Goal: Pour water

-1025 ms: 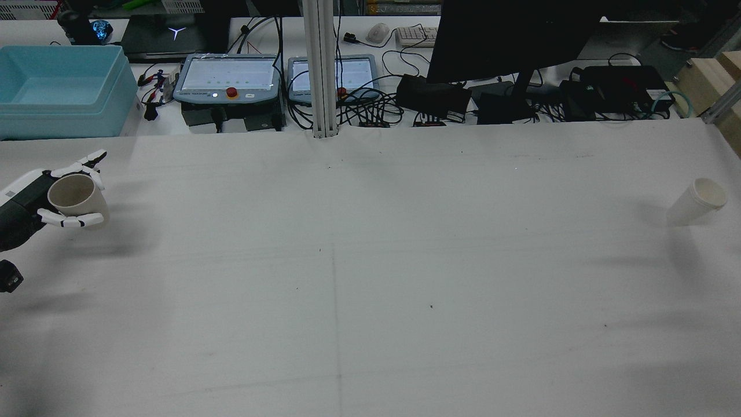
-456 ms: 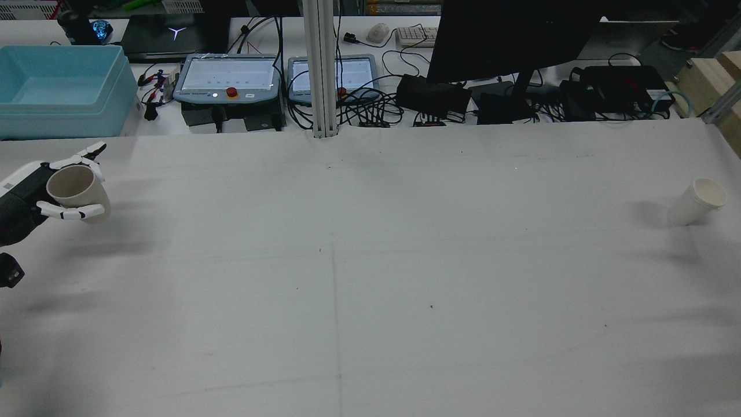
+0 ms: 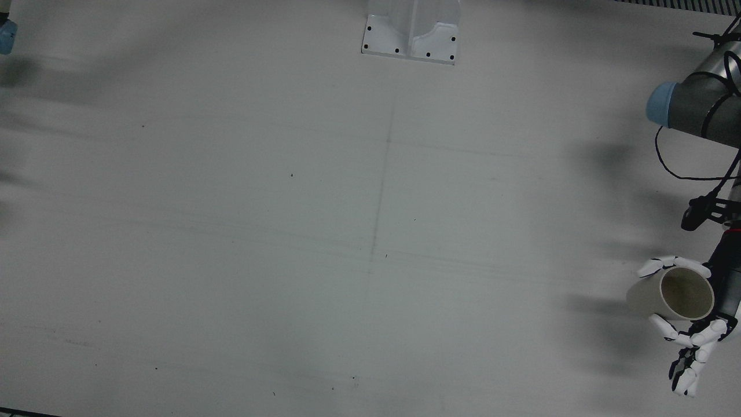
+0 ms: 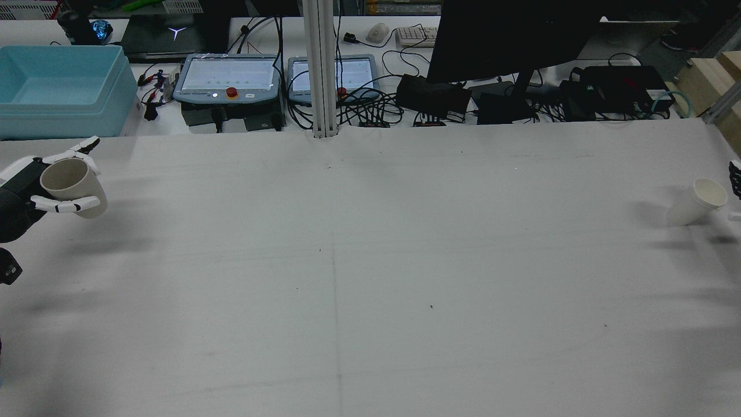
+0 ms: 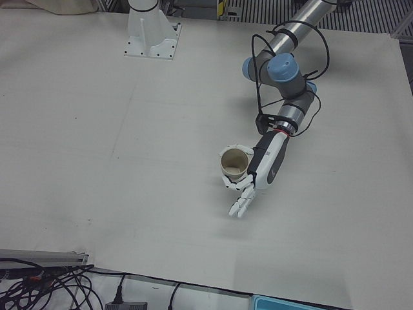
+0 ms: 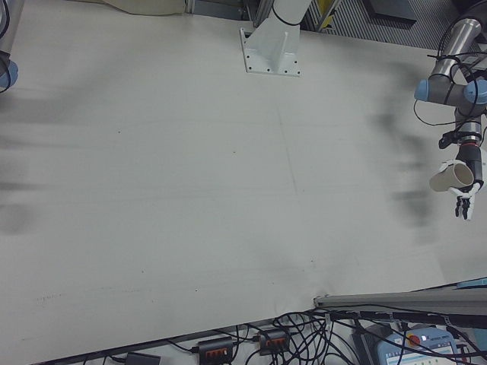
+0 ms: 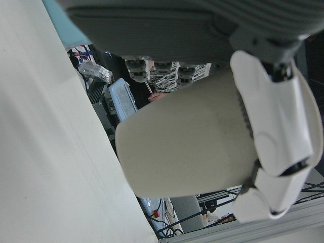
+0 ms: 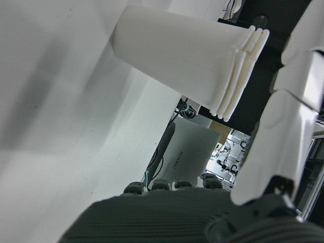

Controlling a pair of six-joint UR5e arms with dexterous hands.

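My left hand (image 4: 22,191) is shut on a beige cup (image 4: 70,184) and holds it above the table at the far left of the rear view, mouth tipped up and towards the camera. The front view shows that cup (image 3: 671,292) at the right edge, inside the left hand (image 3: 694,339). The left hand view is filled by the cup (image 7: 187,152) with white fingers (image 7: 273,126) wrapped on it. A white stacked paper cup (image 4: 694,202) stands on the table at the far right. My right hand (image 4: 735,179) is just beside it, open and not touching; its view shows the cup (image 8: 177,55) ahead.
Behind the table's far edge stand a light blue bin (image 4: 58,87), two teach pendants (image 4: 228,78), a dark monitor (image 4: 503,40) and tangled cables. A metal post (image 4: 321,69) rises at the back middle. A white pedestal (image 3: 411,29) is bolted near the robot's side.
My left hand has lifted the beige cup a little higher and further left. My right hand has come into the rear view at the right edge, next to the white cup.
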